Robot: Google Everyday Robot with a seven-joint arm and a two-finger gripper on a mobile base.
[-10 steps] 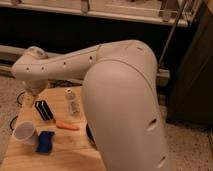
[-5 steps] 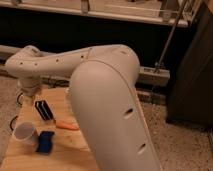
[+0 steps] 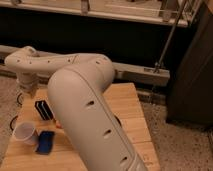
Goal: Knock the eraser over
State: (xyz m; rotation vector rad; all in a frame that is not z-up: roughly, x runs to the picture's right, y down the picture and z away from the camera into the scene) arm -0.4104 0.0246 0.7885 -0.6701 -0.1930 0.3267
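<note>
On the pale wooden counter point(image 3: 131, 114), a white plastic cup point(image 3: 25, 133) and a blue spongy pad point(image 3: 45, 142) are seen nearest the camera, well to the near side of the end effector. Just beyond them the small black rectangular eraser point(image 3: 44, 110) is seen standing on edge, its long axis slanting back toward the end effector. The end effector point(image 3: 28, 91) is held just above and beyond the eraser's far end, apparently apart from it. Whether it is open or closed cannot be told, and a sideways stroke against the broad face is judged necessary.
</note>
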